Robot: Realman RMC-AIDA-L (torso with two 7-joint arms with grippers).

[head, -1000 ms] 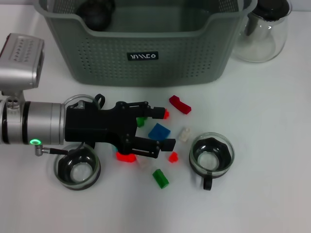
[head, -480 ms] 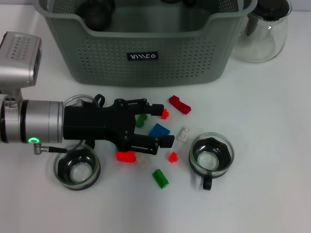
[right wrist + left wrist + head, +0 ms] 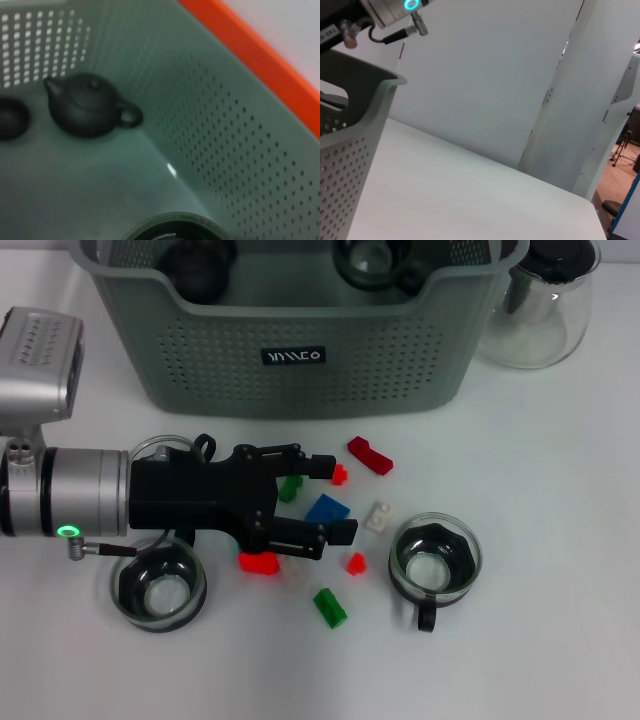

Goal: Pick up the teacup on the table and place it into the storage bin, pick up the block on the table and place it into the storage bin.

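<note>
Here the storage bin [image 3: 300,330] stands along the table's [image 3: 540,640] far edge, a glass teacup [image 3: 372,260] and a dark teapot [image 3: 200,265] inside it. The right wrist view looks down into that bin, showing the teapot [image 3: 87,105] and a cup rim [image 3: 175,227]; whether the right gripper is clenched or released cannot be told. The left gripper [image 3: 335,500] hovers over the middle of the table, fingers spread, well above a blue block [image 3: 326,509]. Another teacup [image 3: 435,560] stands toward the near edge beside the scattered blocks, and a third cup [image 3: 158,585] sits under the left arm. A red block [image 3: 370,455] lies just before the bin.
</note>
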